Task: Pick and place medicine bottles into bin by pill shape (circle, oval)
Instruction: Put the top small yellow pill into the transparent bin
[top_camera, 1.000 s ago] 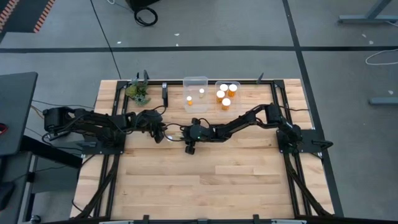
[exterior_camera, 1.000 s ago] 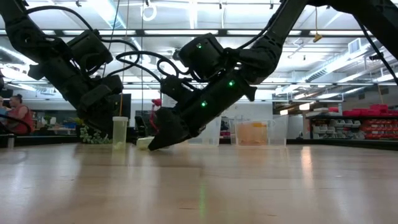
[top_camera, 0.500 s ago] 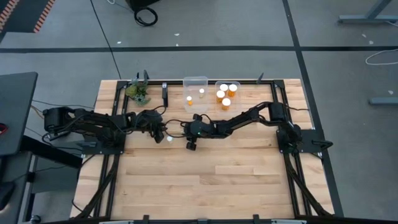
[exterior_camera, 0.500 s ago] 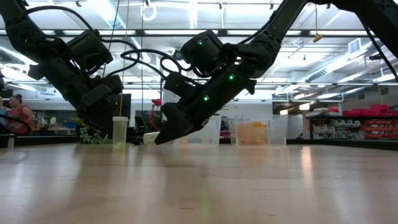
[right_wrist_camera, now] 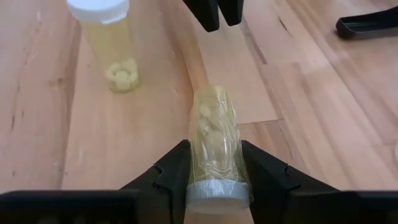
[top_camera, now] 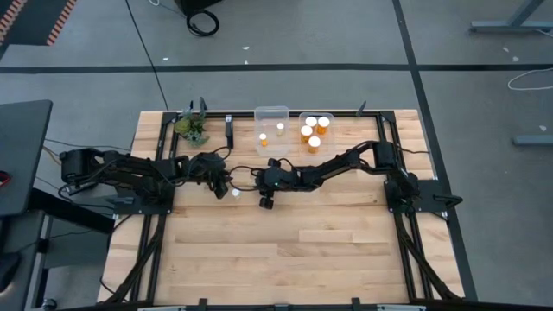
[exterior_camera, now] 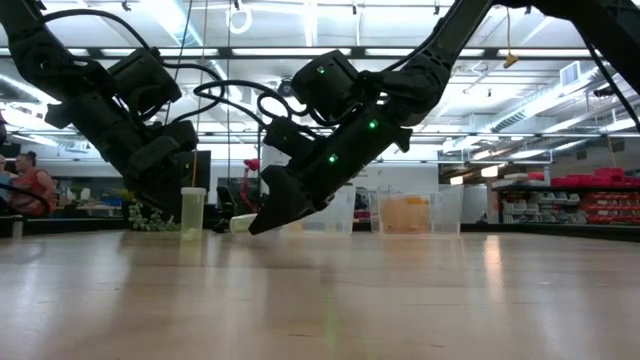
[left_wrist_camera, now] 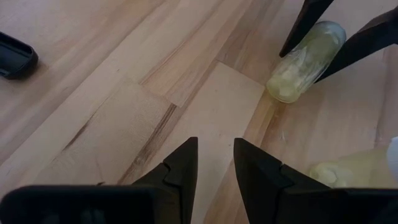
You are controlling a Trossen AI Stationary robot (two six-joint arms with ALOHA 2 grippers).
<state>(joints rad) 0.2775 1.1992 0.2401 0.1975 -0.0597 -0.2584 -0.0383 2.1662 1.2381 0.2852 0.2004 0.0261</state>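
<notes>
Your left gripper (left_wrist_camera: 211, 163) hangs low over the surface (top_camera: 285, 250), its fingers nearly closed on nothing. Just to its right stands an upright bottle (right_wrist_camera: 112, 43) with a white cap. Move that arm carelessly and you could knock it over.

Next, your right gripper (right_wrist_camera: 214, 171) squeezes a clear bottle (right_wrist_camera: 214, 146) lying sideways, lifted just off the wood. It is round and smooth, so it could slip out and roll.

Far off wait the left bin (top_camera: 271, 138) and the right bin (top_camera: 316, 132). Check the pill shape, or it lands in the wrong one.
</notes>
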